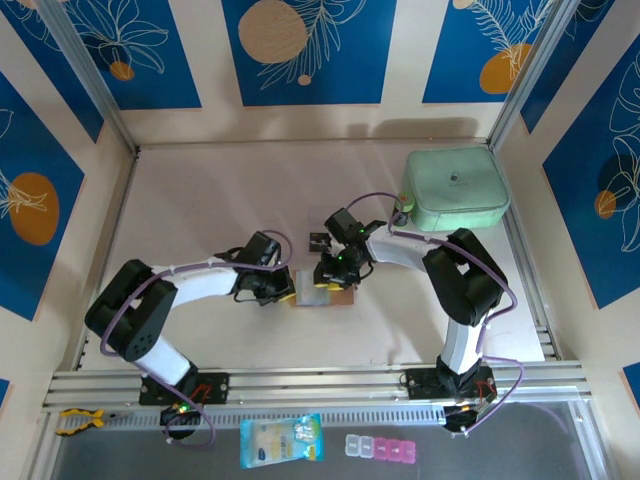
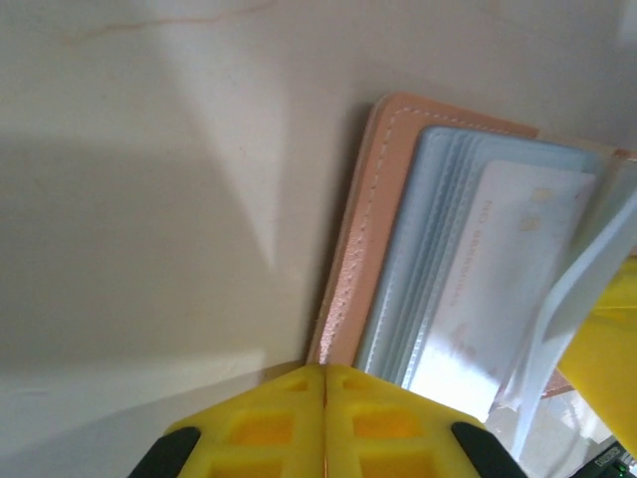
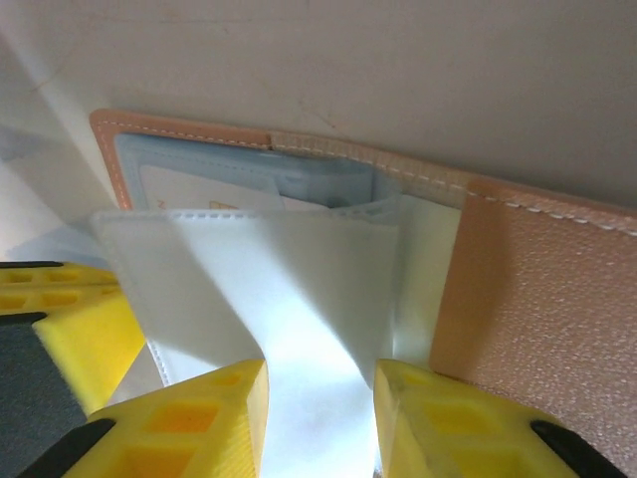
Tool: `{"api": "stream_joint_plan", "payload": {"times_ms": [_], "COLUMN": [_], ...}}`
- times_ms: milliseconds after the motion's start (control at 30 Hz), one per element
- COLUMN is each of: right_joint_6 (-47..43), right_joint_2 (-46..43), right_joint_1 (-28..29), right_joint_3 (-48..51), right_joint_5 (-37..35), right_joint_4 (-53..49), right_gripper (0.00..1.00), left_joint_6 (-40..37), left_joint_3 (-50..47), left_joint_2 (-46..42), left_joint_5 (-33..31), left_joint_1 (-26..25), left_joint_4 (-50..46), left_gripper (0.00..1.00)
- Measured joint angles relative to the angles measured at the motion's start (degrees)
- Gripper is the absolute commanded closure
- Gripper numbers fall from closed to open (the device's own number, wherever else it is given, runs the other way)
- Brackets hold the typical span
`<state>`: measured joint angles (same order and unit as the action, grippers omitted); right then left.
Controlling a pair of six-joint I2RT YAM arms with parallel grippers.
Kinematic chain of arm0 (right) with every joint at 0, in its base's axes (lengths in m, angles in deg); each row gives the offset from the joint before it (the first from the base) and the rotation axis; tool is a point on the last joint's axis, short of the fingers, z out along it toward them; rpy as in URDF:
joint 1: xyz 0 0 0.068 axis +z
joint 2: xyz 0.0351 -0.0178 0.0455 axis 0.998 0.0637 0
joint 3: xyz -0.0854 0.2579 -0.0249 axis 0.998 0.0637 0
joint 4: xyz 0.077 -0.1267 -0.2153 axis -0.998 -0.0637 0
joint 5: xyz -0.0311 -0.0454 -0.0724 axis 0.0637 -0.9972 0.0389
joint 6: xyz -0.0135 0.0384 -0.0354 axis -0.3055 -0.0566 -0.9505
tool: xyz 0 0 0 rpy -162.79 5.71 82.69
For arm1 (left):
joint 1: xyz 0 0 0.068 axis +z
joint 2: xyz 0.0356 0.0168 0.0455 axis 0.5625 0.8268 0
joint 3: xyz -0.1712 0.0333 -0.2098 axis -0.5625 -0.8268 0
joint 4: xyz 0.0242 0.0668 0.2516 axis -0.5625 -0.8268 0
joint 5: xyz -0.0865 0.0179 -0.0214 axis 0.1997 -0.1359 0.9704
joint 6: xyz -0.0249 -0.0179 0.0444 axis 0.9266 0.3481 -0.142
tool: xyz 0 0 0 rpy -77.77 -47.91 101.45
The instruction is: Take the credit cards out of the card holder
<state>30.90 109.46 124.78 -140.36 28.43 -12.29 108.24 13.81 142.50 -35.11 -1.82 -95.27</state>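
Observation:
The tan-pink card holder lies open on the table between both grippers. In the left wrist view its stitched cover and stacked pale pockets show, one with a pale card inside. My left gripper is shut, its tips against the holder's near edge. My right gripper has its fingers either side of a lifted white pocket leaf, which spans the gap from finger to finger. One small dark credit card lies on the table just behind the holder.
A large mint-green case stands at the back right. On the front ledge lie a blue-and-yellow packet, a clear box with pink pieces and a yellow-handled tool. Panel walls close in the table.

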Motion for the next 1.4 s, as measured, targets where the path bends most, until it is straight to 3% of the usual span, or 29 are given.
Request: {"api": "stream_joint_plan", "payload": {"times_ms": [233,767,1400], "right_joint_6": [-0.2,-0.4,-0.4], "right_joint_2": [0.0,0.0,0.0], "right_joint_1": [0.0,-0.1,-0.3], "right_joint_3": [0.1,0.9,1.6], "right_joint_5": [0.0,0.0,0.0], "right_joint_4": [0.0,0.2,0.6], "right_gripper": [0.66,0.66,0.68], "left_joint_6": [0.0,0.0,0.0], "left_joint_3": [1.3,5.8,7.5], "left_joint_2": [-1.5,3.3,4.6], "left_joint_5": [0.3,3.4,2.6], "left_joint_1": [0.0,-1.5,-2.0], "left_joint_4": [0.7,2.6,0.5], "left_gripper": [0.87,0.9,0.9]}}
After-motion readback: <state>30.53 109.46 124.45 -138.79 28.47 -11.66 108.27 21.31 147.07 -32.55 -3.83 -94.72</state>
